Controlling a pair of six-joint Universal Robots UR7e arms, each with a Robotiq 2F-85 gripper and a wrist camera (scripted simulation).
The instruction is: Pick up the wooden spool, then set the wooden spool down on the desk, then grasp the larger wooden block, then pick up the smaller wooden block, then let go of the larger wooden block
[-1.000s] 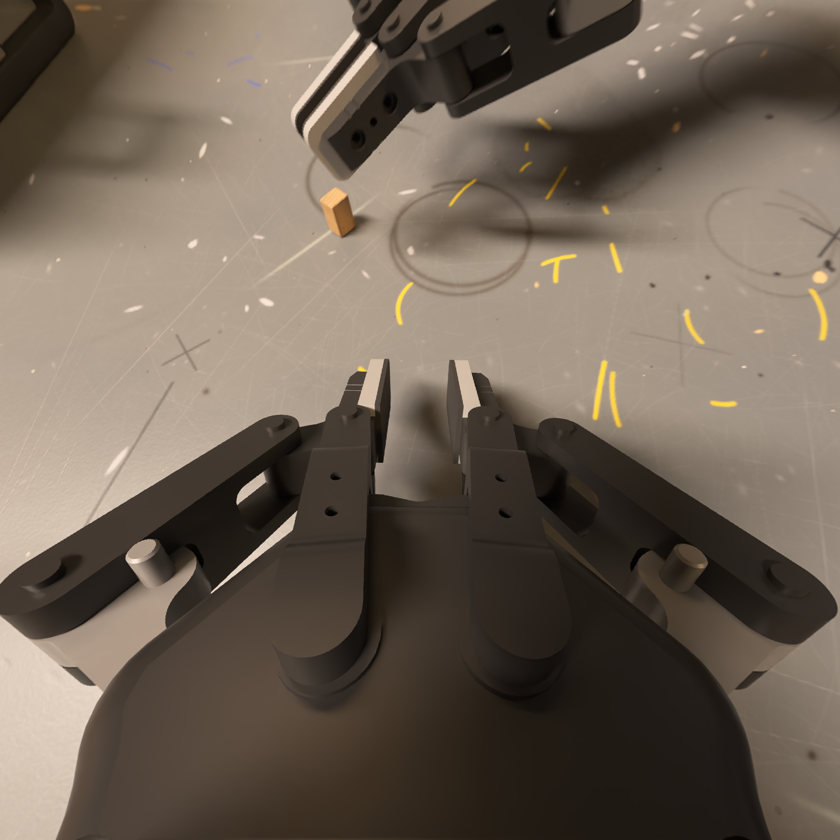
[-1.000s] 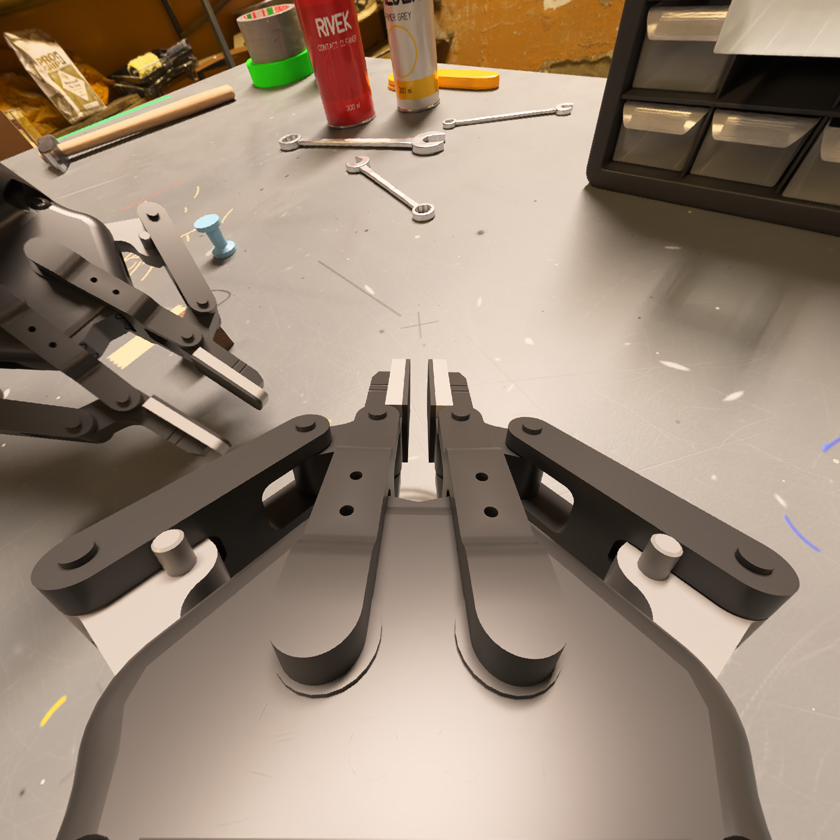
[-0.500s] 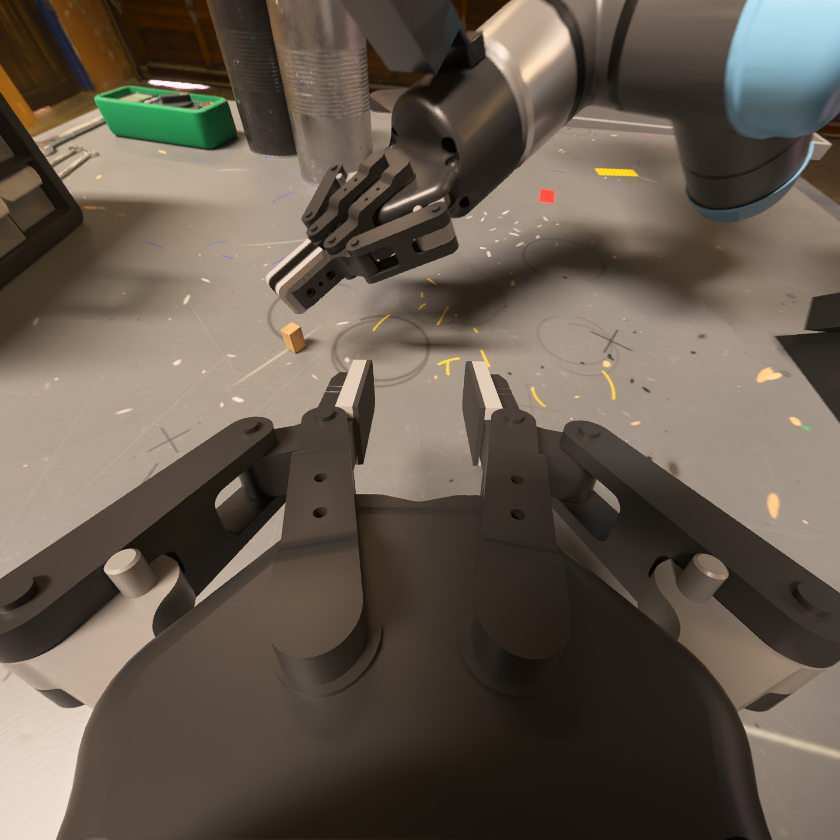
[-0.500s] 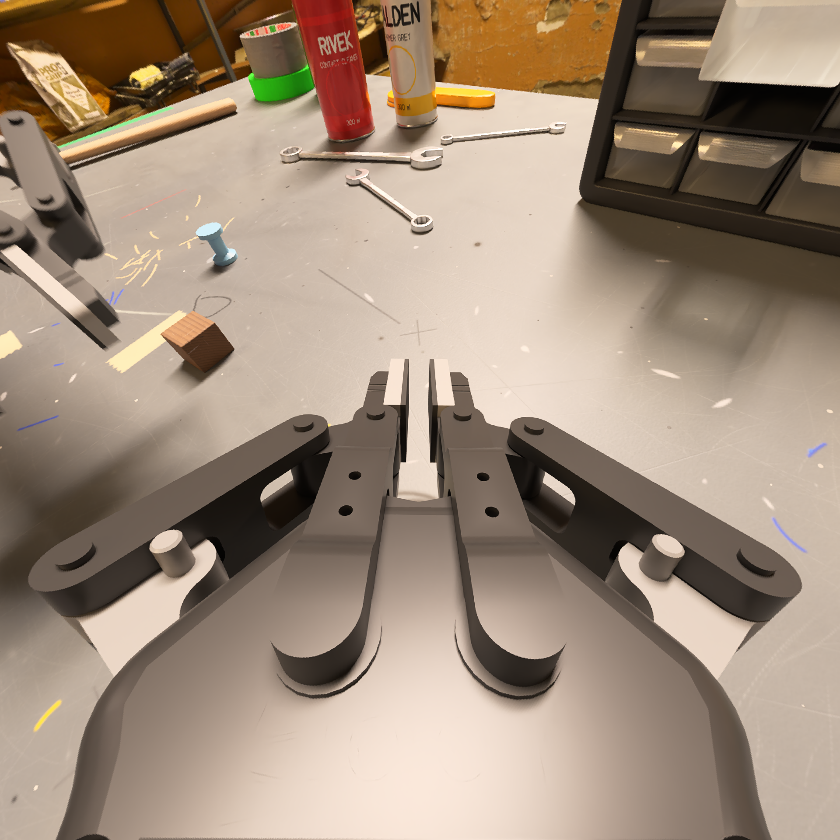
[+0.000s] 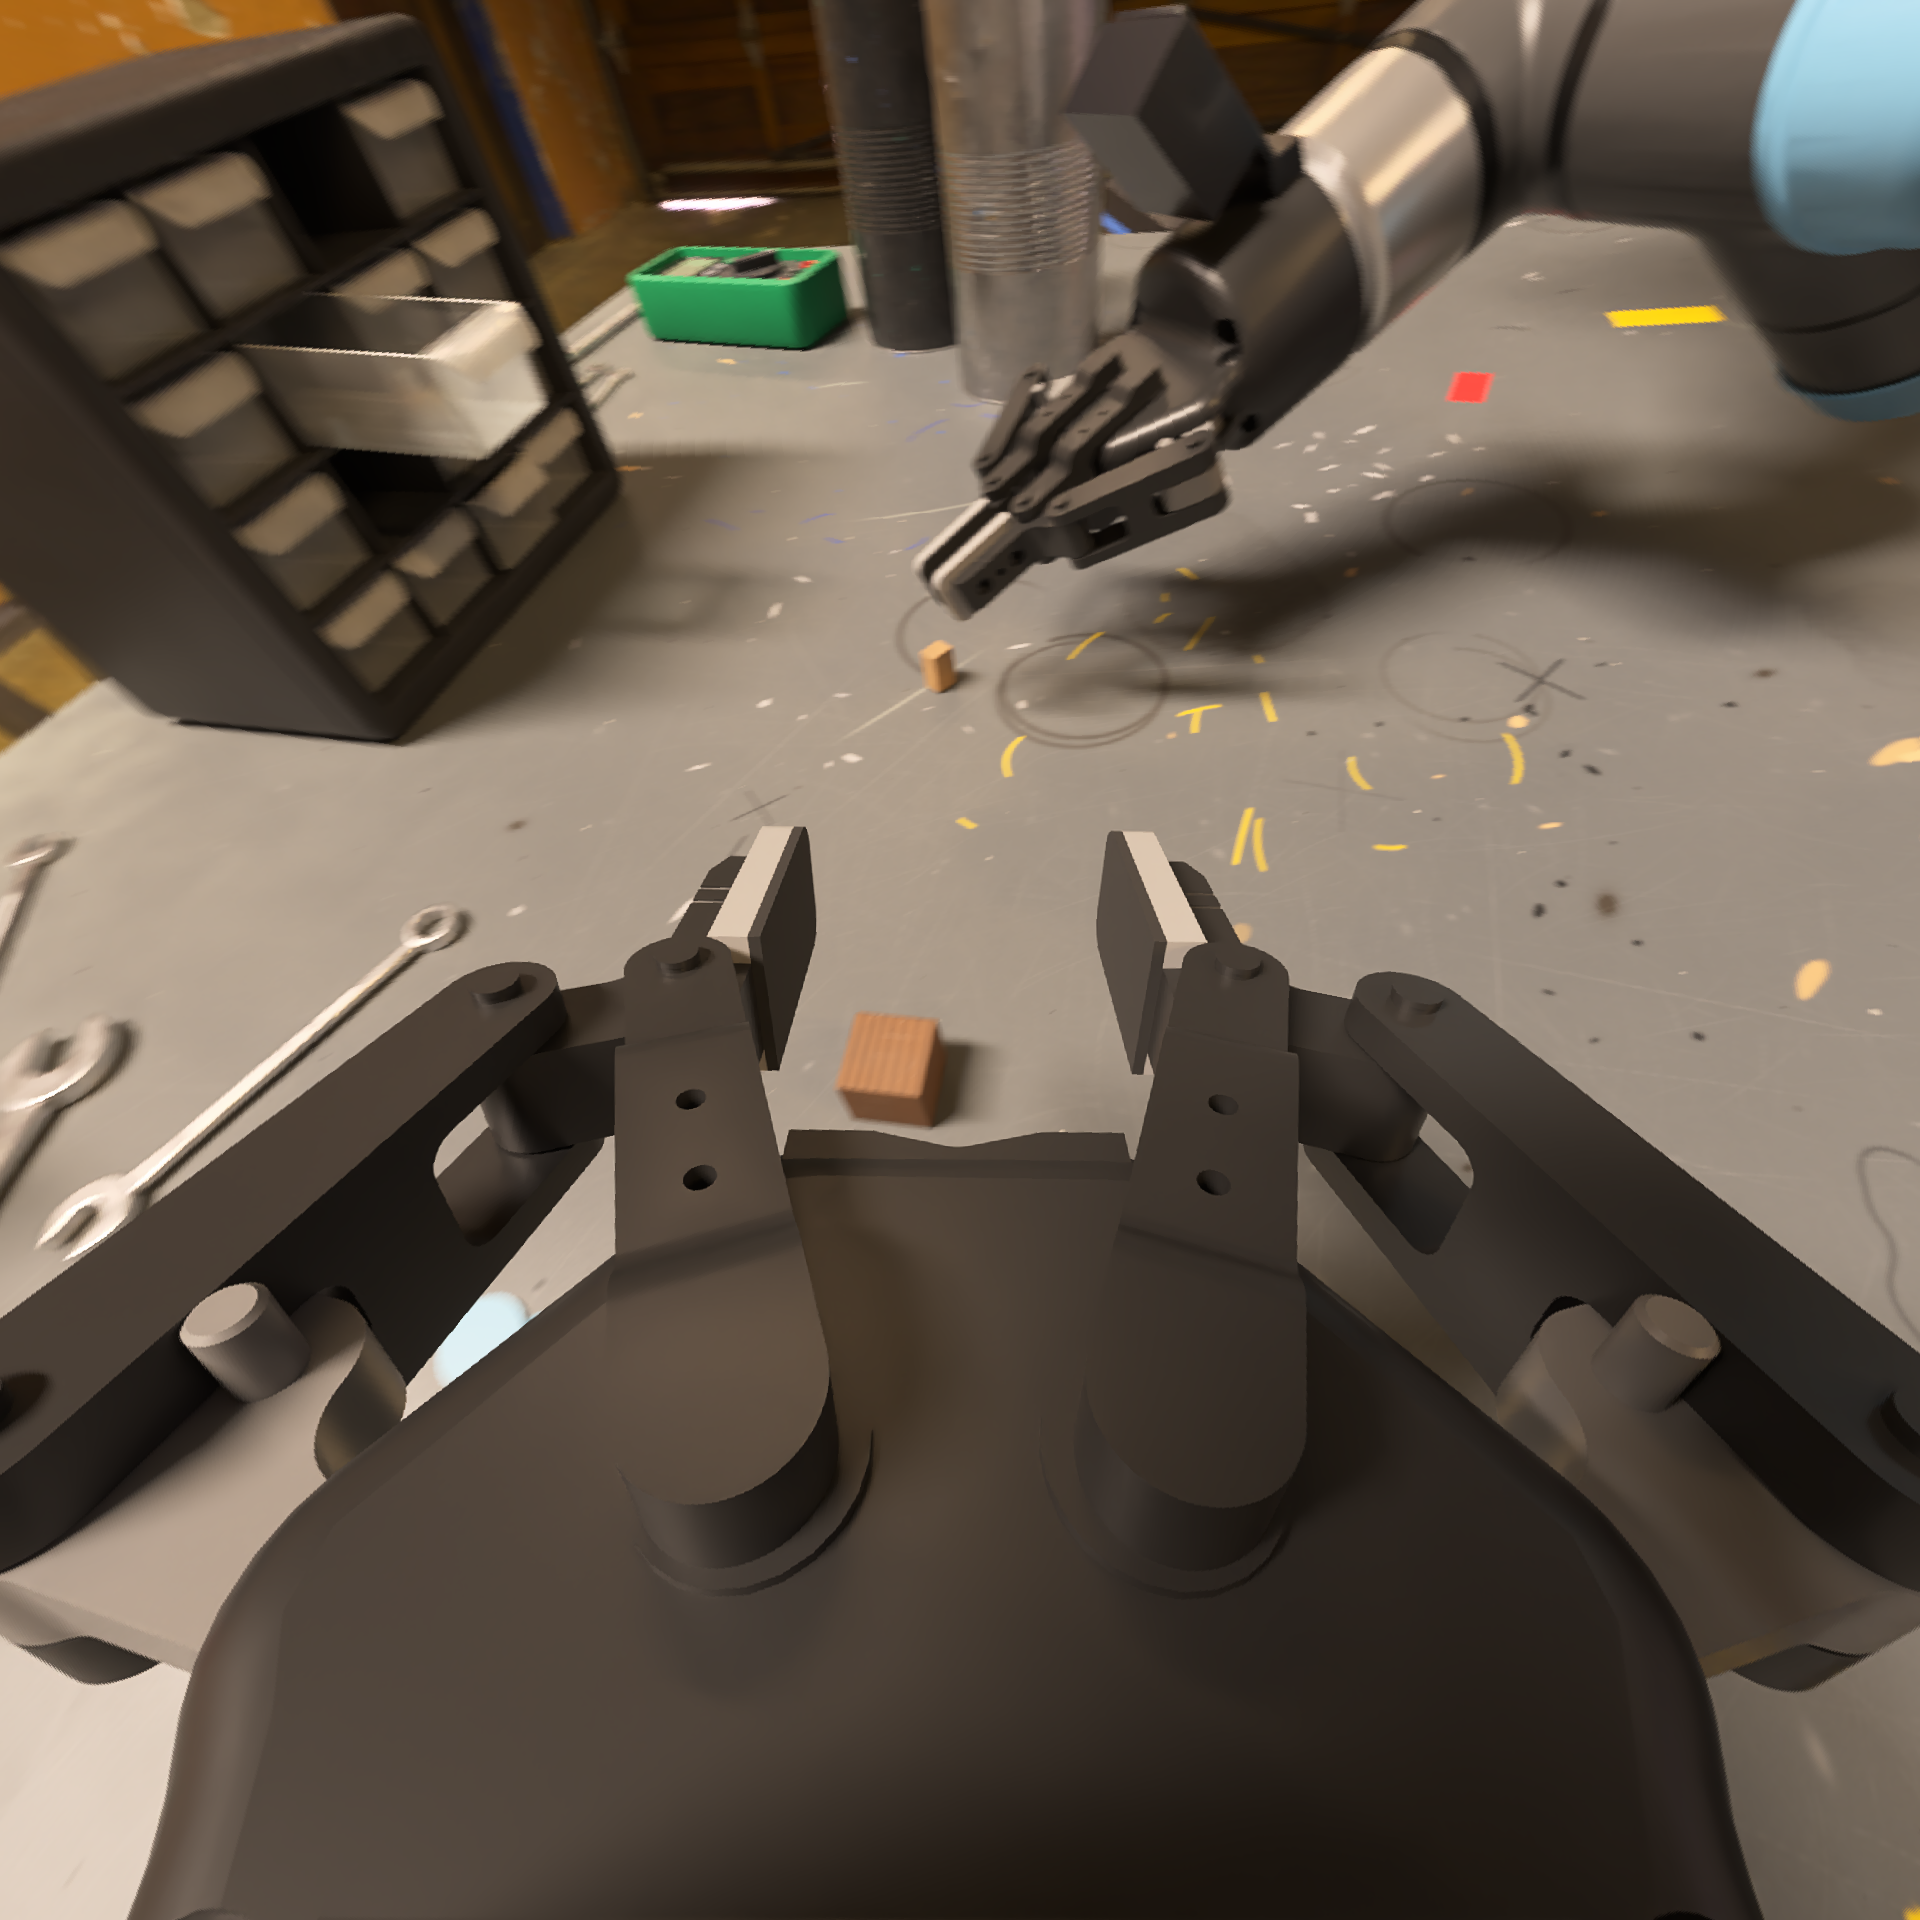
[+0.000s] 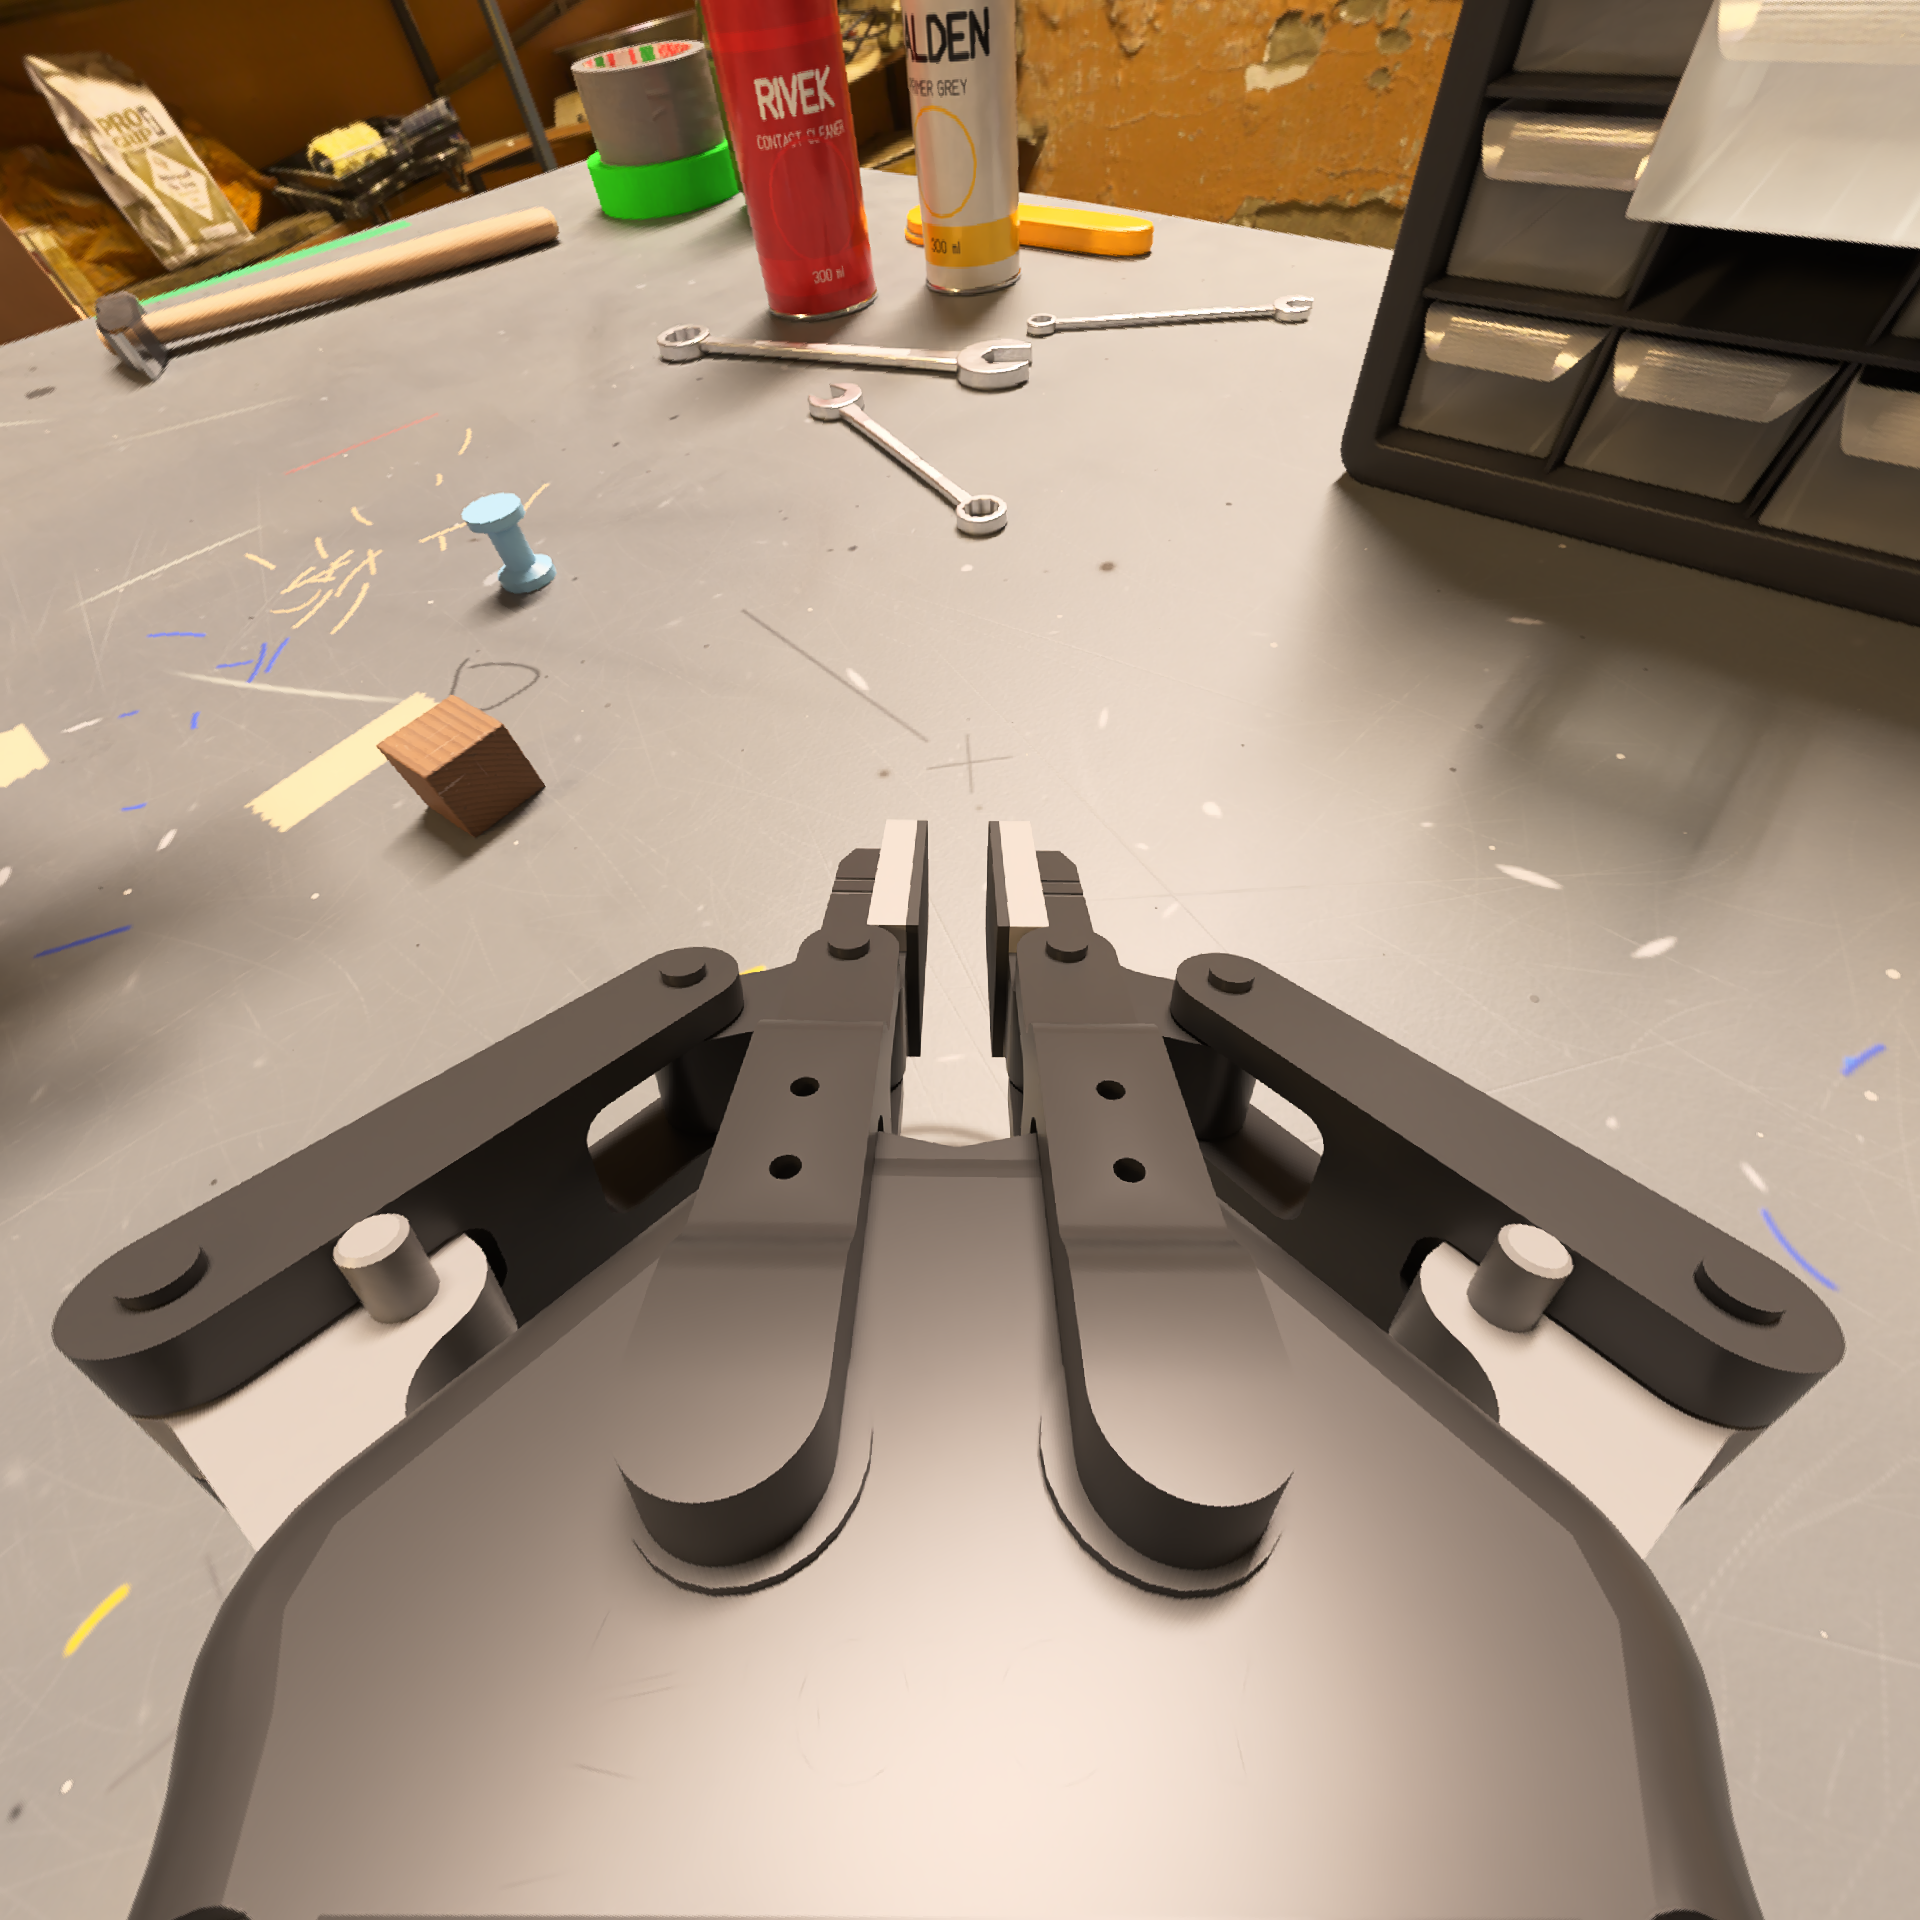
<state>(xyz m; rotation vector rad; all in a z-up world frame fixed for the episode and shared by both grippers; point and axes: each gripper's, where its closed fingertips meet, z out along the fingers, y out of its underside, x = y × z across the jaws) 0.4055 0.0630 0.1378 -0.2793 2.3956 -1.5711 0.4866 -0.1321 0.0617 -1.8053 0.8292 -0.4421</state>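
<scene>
**Blocks and spool on the counter, both grippers empty**

The larger wooden block (image 5: 891,1068), a reddish-brown cube with fine ribbed grain, sits on the counter (image 5: 1455,1039) below the left gripper (image 5: 956,935), seen in the gap between its spread fingers (image 5: 774,914) and touching neither. From the right wrist view the same block (image 6: 462,764) looks tipped on an edge, at the end of a pale strip of tape (image 6: 338,764).

The smaller wooden block (image 5: 937,665), a light tan upright slab, stands farther off on the counter, just beside a drawn pencil circle (image 5: 1081,691). The right gripper (image 5: 961,566) hangs above and just beyond it, clear of it. In the right wrist view this gripper (image 6: 954,862) has its fingers drawn close with only a narrow slot between the pale pads (image 6: 899,868), and nothing is held there.

The wooden spool (image 6: 509,542), painted pale blue with flared ends and a narrow waist, stands upright on the counter a little beyond the larger block in the right wrist view, among yellow chalk strokes.

The counter is flat grey, scuffed and flecked with paint. Farther out lie shiny metal wrenches (image 6: 847,353), a hammer (image 6: 312,275) with a round wooden handle, a red spray can (image 6: 795,156) and a white-and-yellow one (image 6: 961,145), and a grey tape roll (image 6: 649,99) stacked on a green one. A black drawer cabinet (image 6: 1621,312) with translucent drawers stands at the right, and a green tray (image 5: 738,296) at the far edge.
</scene>
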